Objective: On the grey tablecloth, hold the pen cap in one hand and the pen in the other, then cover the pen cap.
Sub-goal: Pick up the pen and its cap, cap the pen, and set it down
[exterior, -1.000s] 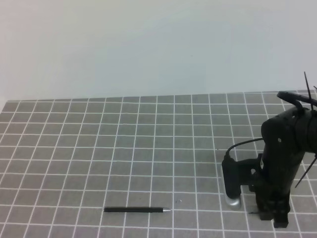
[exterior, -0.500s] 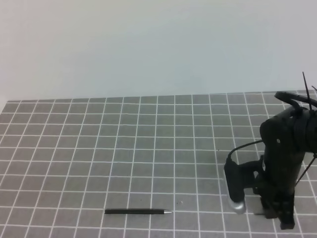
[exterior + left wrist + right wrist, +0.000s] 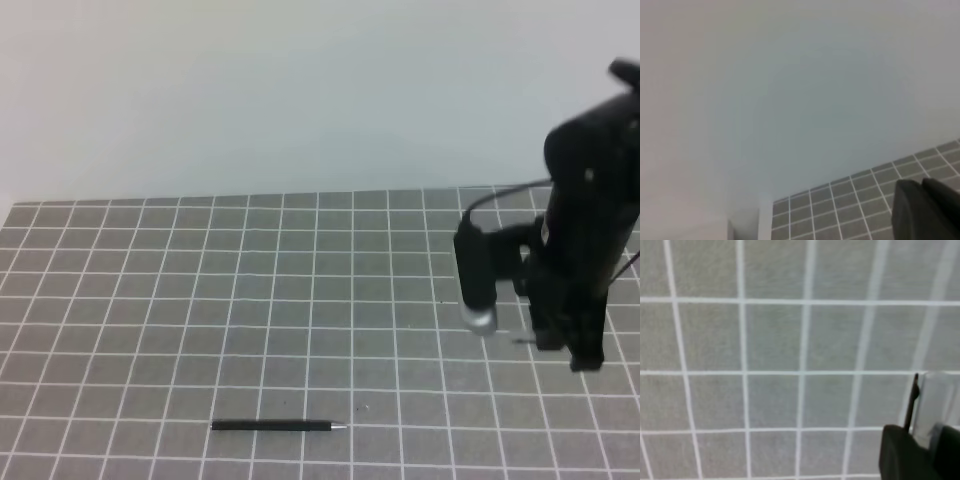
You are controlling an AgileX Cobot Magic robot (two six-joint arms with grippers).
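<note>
1. The pen (image 3: pixel 277 425), a slim straight black stick with a small silver tip at its right end, lies flat near the front edge of the grey tablecloth (image 3: pixel 200 290), a large flat cloth printed with thin white grid lines. Nothing touches it.
2. The pen cap cannot be made out for certain; a thin dark sliver shows beside a pale pad in the right wrist view, possibly its clip.
3. The right gripper (image 3: pixel 570 350) hangs above the cloth, well apart from the pen; whether its jaws grasp anything cannot be told.
4. The left gripper (image 3: pixel 927 207) is clenched on nothing, far from the work.
5. Judged progress: early; pen unheld, capping undone.
</note>
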